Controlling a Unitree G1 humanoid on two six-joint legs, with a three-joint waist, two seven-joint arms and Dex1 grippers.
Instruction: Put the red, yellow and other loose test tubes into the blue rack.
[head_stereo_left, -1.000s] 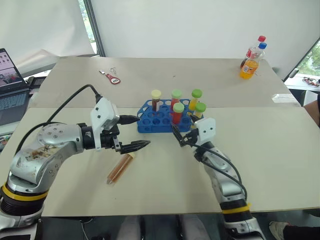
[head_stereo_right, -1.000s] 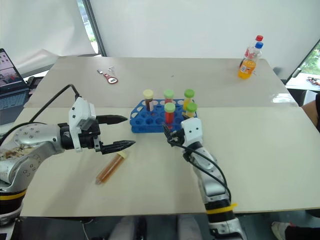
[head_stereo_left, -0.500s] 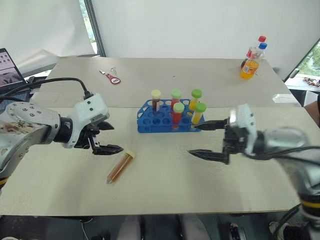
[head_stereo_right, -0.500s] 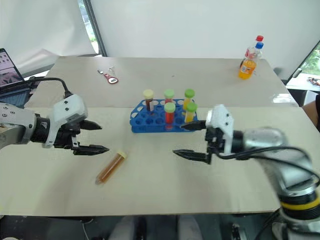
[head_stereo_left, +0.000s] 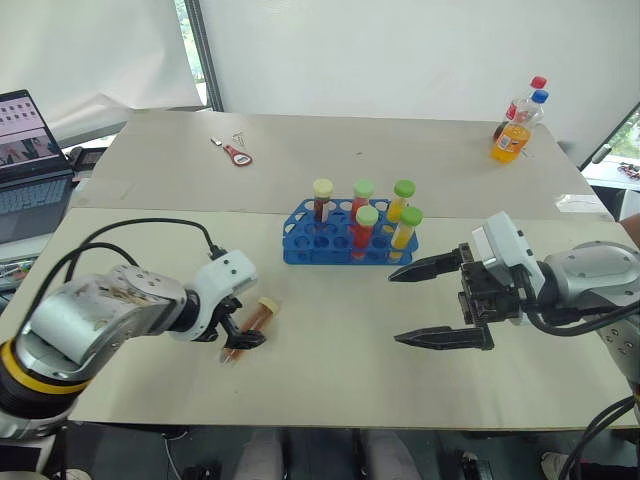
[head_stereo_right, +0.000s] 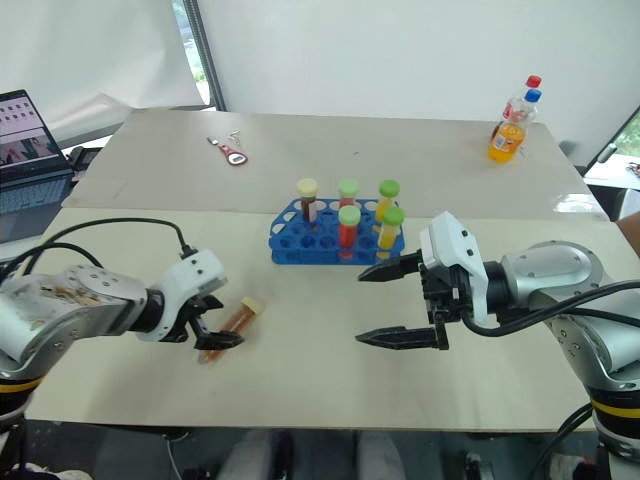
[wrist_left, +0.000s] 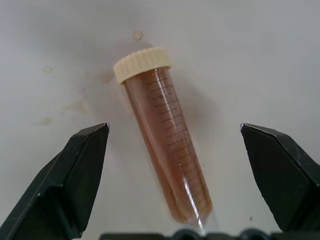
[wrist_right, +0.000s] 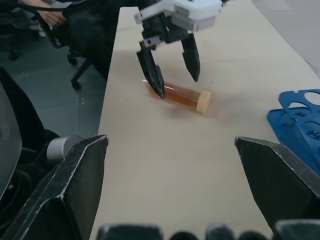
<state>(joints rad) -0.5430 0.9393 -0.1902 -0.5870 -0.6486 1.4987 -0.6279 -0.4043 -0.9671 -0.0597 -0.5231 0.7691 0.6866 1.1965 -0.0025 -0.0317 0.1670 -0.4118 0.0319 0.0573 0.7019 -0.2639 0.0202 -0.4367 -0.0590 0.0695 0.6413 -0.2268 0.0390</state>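
Now | left pincer (wrist_left: 172, 150) open astride tube (wrist_left: 165, 135), tip cut off | right pincer (head_stereo_left: 440, 303) open

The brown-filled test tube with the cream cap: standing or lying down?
Lying down: the brown-filled test tube rests flat on the table, outside the blue rack.

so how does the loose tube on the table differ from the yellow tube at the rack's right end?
Pose: the loose tube lies flat on the table, the yellow tube stands upright in the blue rack. Contents: brownish-orange versus yellow. Cap: cream versus green. State: the loose tube sits between the left tool's open fingers, the yellow one stands untouched. Both are capped.
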